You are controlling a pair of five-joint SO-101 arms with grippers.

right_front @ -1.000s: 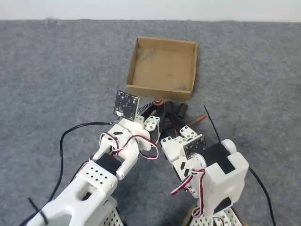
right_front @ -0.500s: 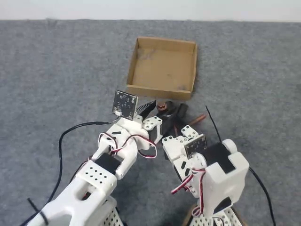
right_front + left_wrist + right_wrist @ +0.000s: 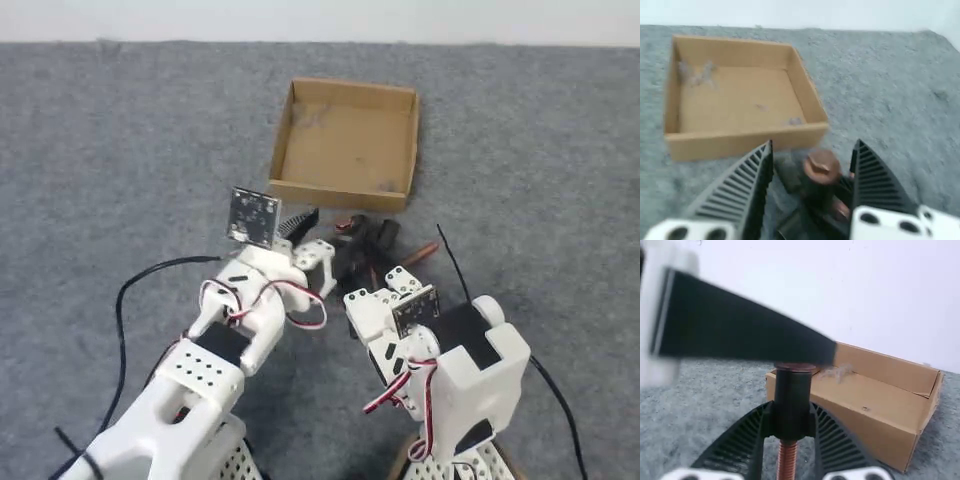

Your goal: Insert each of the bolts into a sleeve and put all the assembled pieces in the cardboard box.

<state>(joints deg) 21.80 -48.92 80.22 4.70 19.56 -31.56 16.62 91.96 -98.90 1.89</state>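
Box (image 3: 335, 193) sits upper centre in the high view. Its top is open and it has four upright walls, so the way in is from above, over the near wall. Grey carpet (image 3: 120, 150) runs wide at frame left and right of the box.

The tight spot is the narrow strip just below the near wall — both grippers meet there. Right gripper (image 3: 790, 416) is clamped on a black sleeve (image 3: 790, 395) held upright. The left gripper (image 3: 814, 146), jaws spread, straddles it, and one finger (image 3: 740, 330) crosses at the sleeve's top.

A loose bolt (image 3: 424, 250) and a thin black wire (image 3: 450, 262) lie just right of the cluster. A camera board (image 3: 253, 216) stands just below the box's lower-left corner.
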